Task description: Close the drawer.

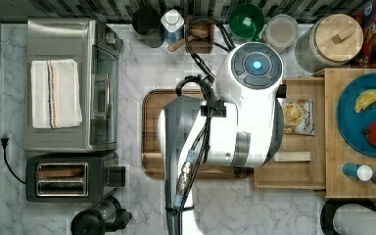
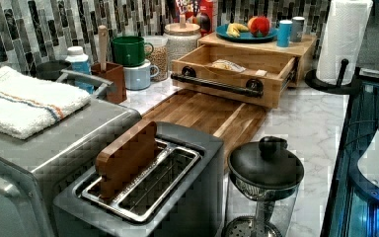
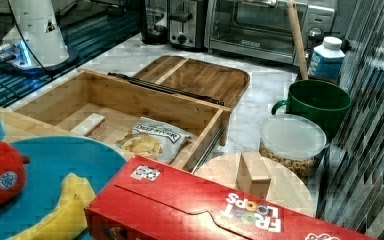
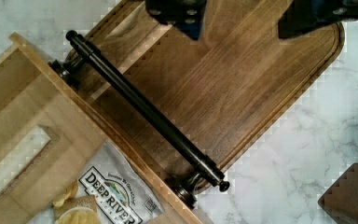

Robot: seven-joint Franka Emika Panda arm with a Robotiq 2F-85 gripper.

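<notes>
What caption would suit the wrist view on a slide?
Open fingers hover over the cutting board, beside the open drawer and its black handle.

Light-wood drawer (image 2: 237,69), pulled open

The arm (image 1: 235,117) is showing glossy white shells with grey joint sections, a round cap glowing blue at its centre, and black cables running along it with silver and blue connectors.
</notes>
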